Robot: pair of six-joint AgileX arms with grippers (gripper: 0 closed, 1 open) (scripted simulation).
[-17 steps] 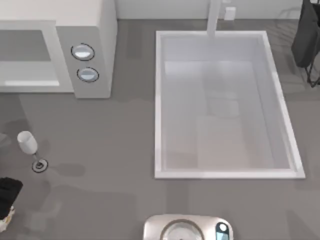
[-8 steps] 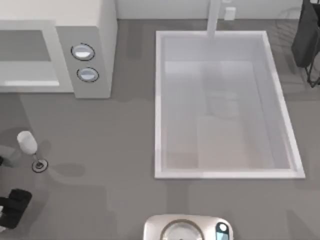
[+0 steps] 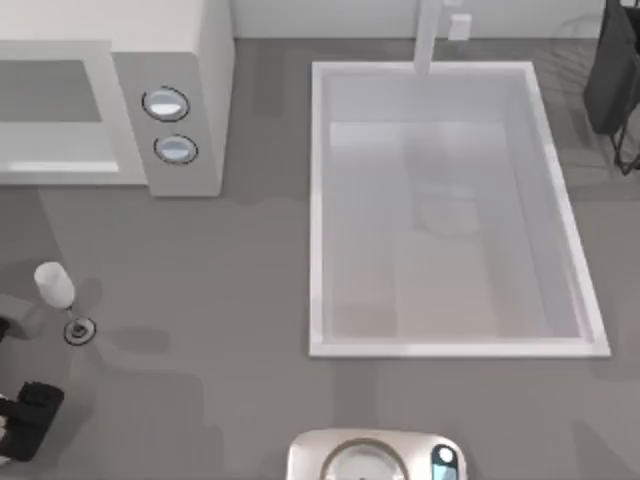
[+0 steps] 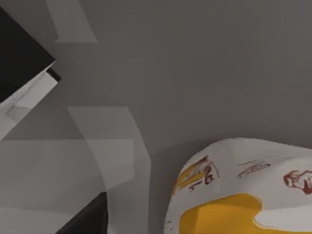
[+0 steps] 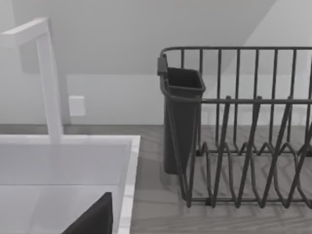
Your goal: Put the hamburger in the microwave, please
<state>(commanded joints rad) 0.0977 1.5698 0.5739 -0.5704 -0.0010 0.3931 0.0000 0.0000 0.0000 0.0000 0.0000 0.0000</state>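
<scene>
Nothing is delivered yet: the burger lies on the desk under the left tool, grip unclear, and the microwave waits.

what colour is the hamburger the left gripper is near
The hamburger is whitish with a yellow patch and small red and yellow markings, best seen in the left wrist view.

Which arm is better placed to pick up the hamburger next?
Left. Its pincer sits at the table's front left corner, and its wrist view shows the hamburger close below. The right arm is parked far off by the dish rack.
</scene>
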